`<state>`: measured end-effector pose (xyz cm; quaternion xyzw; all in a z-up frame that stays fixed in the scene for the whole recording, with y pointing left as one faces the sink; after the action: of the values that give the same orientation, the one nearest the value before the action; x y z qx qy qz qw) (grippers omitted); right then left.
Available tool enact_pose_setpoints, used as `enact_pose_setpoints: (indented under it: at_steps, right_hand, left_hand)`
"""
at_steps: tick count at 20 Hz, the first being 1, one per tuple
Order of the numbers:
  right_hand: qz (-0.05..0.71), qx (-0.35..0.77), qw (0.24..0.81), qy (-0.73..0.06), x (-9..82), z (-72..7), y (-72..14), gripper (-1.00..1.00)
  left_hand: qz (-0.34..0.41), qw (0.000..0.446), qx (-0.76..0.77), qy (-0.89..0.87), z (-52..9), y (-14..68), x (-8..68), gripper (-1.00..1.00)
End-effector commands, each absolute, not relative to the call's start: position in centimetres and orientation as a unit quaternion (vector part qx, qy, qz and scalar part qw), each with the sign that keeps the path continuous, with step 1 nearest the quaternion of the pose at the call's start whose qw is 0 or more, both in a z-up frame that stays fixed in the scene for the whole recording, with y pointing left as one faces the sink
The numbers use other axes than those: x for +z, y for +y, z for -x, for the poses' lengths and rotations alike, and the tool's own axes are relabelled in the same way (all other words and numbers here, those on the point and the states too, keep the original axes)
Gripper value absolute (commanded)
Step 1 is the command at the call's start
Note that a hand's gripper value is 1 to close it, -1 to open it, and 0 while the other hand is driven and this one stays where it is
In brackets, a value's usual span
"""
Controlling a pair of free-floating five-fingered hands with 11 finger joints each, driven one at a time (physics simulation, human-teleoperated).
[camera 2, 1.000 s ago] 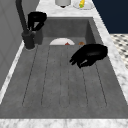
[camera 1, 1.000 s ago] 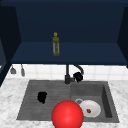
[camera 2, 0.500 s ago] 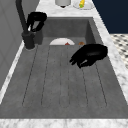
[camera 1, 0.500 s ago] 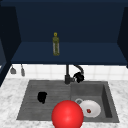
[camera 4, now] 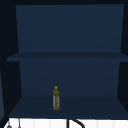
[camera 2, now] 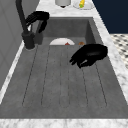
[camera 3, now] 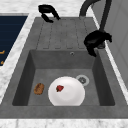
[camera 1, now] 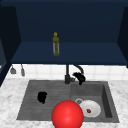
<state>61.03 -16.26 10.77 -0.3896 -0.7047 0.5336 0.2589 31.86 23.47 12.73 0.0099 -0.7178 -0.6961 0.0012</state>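
The right hand has moved slightly, with fingers opened at the faucet, left hand idle, loosely curled.

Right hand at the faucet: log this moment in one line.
right hand: fingers opened, at faucet | left hand: over drainboard | plate: in basin

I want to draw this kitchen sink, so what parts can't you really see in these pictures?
- The red ball in the front view covers part of the white plate and the sink's front rim.
- The small red thing on the plate and the brown lump in the right side view are too blurred to name.
- The faucet's top is cut off by that view's upper edge.
- The bottle's label is too small to read in the upper view.
- The right hand hides the faucet's base there.
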Motion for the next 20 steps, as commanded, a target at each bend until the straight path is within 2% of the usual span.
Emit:
enact_pose_setpoints:
  at_steps: [1,20]
  right_hand:
    - [0.369,0.532,0.288,-0.706,10.7,-58.9,-17.7,-1.00]
    - [0.348,0.527,0.363,-0.685,10.7,-52.0,-23.4,-1.00]
  left_hand:
    - [-0.010,0.001,-0.696,-0.718,-31.9,23.5,12.7,0.00]
    - [-0.010,0.001,-0.696,-0.718,-31.9,23.5,12.7,0.00]
